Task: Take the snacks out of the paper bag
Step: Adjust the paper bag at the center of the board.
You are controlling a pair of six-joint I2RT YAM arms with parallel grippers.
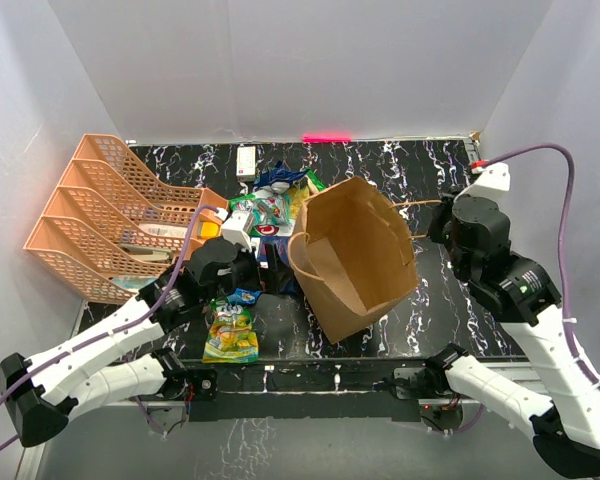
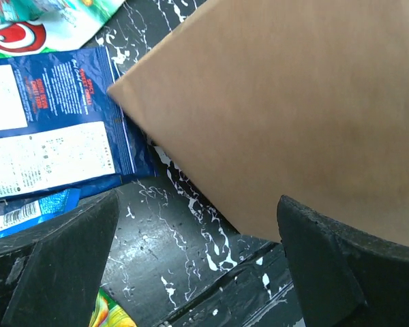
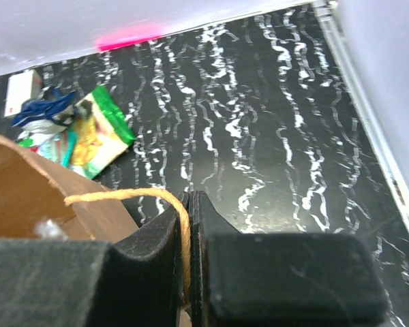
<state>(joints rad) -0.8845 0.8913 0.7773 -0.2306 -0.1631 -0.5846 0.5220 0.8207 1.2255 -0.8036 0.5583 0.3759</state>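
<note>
Though the left claw (image 2: 198, 201) gapes, the paper bag (image 2: 293, 102) seems just beside it.

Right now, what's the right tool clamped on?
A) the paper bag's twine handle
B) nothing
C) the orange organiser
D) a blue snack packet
A: the right wrist view shows the right tool shut on the handle of the paper bag.

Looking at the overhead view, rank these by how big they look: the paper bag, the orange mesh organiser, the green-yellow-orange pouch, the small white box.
1. the orange mesh organiser and the paper bag: too close to rank, since the bag rises toward the camera
2. the green-yellow-orange pouch
3. the small white box
</note>
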